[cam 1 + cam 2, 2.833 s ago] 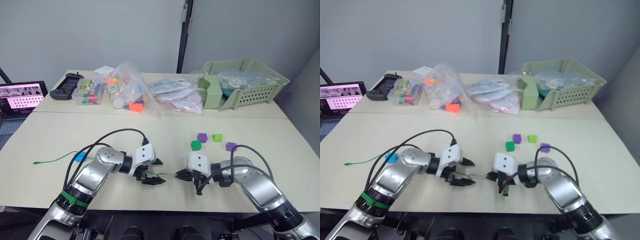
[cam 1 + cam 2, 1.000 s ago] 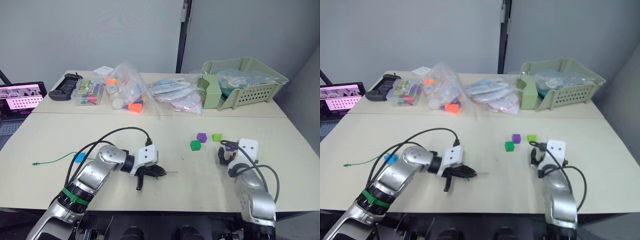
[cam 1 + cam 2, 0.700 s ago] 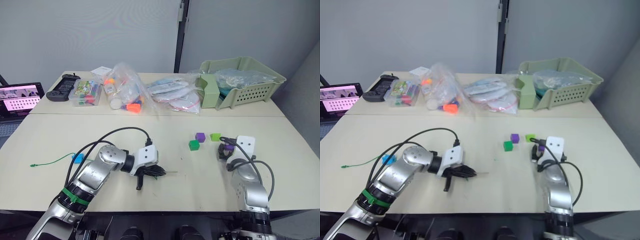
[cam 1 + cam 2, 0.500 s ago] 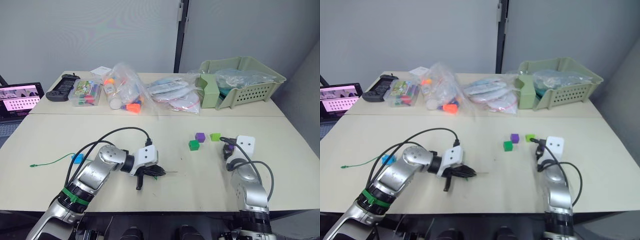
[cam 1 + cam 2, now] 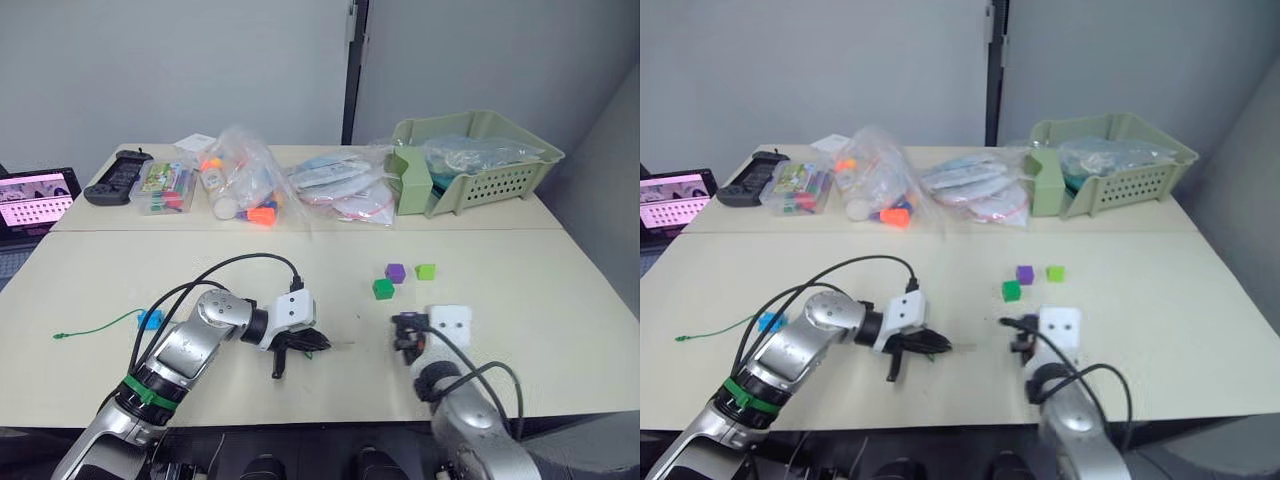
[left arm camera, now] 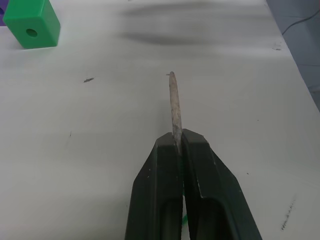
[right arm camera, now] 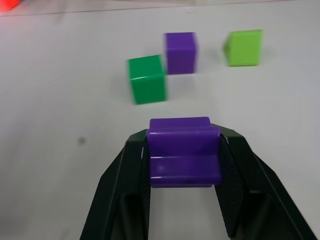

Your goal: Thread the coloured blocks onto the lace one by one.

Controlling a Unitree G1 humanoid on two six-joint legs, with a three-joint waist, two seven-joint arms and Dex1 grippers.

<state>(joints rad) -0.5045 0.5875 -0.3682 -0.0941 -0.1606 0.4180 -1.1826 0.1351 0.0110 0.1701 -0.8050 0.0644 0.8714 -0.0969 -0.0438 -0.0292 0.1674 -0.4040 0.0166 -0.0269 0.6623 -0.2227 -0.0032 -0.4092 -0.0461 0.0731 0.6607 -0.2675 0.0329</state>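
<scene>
Left gripper (image 6: 179,142) pinching lace (image 6: 174,107) tip at lower center; right gripper (image 7: 183,150) clamped on 1 purple block (image 7: 183,157).

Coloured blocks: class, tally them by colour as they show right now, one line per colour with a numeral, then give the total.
Purple: 2, one in the right gripper, one on the table
Dark green: 1
Lime green: 1
Bright blue: 1, on the lace
Total: 5

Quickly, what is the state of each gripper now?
Left gripper: shut on the lace.
Right gripper: shut on a purple block.
</scene>
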